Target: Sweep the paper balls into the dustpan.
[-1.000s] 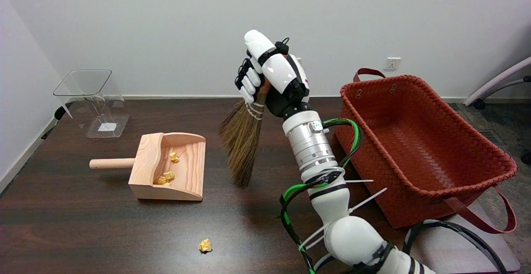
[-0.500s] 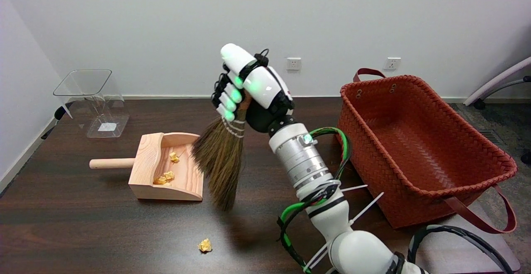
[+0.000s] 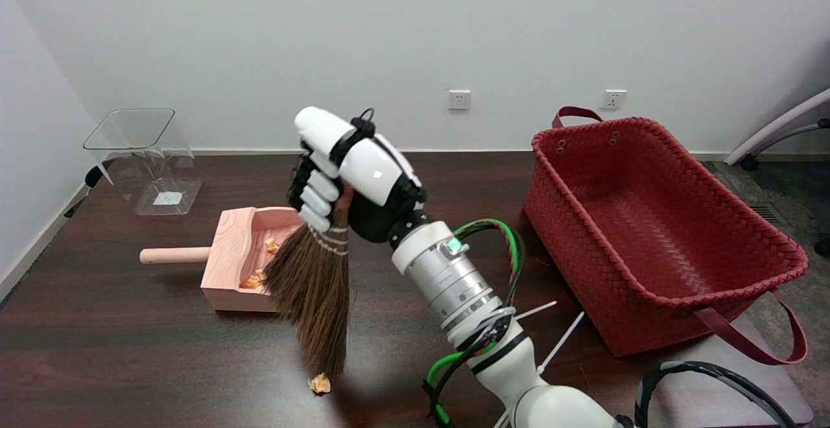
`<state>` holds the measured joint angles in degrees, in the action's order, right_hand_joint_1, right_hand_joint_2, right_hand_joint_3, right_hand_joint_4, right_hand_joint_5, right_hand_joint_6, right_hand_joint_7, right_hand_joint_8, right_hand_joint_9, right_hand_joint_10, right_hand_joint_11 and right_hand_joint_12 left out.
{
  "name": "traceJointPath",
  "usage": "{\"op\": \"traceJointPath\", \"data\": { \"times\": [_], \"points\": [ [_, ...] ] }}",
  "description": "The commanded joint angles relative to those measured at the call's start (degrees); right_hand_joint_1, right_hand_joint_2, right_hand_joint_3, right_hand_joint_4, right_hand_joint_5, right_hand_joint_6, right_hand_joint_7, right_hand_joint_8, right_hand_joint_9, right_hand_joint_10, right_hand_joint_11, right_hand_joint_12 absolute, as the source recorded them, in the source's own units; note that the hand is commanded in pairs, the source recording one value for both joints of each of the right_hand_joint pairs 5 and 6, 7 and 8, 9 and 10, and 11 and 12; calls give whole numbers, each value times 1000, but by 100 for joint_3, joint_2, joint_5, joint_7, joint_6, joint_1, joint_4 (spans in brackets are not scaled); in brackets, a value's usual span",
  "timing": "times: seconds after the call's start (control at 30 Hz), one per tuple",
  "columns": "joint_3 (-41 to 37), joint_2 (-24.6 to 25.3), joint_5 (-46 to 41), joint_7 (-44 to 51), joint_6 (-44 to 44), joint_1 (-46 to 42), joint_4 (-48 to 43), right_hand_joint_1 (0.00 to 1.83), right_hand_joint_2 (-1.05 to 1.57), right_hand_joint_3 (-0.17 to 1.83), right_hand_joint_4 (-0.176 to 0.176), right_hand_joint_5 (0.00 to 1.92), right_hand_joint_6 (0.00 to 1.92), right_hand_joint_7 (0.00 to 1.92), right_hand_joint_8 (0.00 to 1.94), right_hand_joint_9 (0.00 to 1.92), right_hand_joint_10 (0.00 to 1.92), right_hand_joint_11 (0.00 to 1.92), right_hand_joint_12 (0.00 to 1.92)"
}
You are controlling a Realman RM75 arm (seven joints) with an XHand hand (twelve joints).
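One paper ball [image 3: 320, 383] by bristle tips; right hand [image 3: 347, 172] fingers [image 3: 316, 200] grip broom [image 3: 316, 288], hiding dustpan [image 3: 228, 256] mouth.

Plain room, dark table

A white wall [image 3: 259, 39] with two sockets [image 3: 458, 99] is seen behind the dark wooden table [image 3: 130, 350]; grey carpet [image 3: 771, 201] lies right.

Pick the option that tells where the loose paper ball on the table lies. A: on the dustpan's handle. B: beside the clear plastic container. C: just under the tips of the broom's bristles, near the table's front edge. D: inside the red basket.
C: the loose paper ball lies on the dark table right by the lower tips of the broom that the right hand holds.
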<state>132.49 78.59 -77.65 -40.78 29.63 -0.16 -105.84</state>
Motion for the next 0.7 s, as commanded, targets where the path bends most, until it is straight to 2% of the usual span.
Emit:
{"op": "traceJointPath", "data": {
  "times": [0.03,0.3,0.7],
  "points": [
    [254,-107,37,-109,-603,-54,277,828,1571,516,0,1920,1920,1920,1920,1920,1920,1920,1920],
    [348,-137,44,-310,-737,-51,661,815,1571,667,0,1920,1920,1920,1920,1920,1920,1920,1920],
    [422,-68,180,-422,-687,-89,1054,803,1571,719,0,1920,1920,1920,1920,1920,1920,1920,1920]
  ]
}}
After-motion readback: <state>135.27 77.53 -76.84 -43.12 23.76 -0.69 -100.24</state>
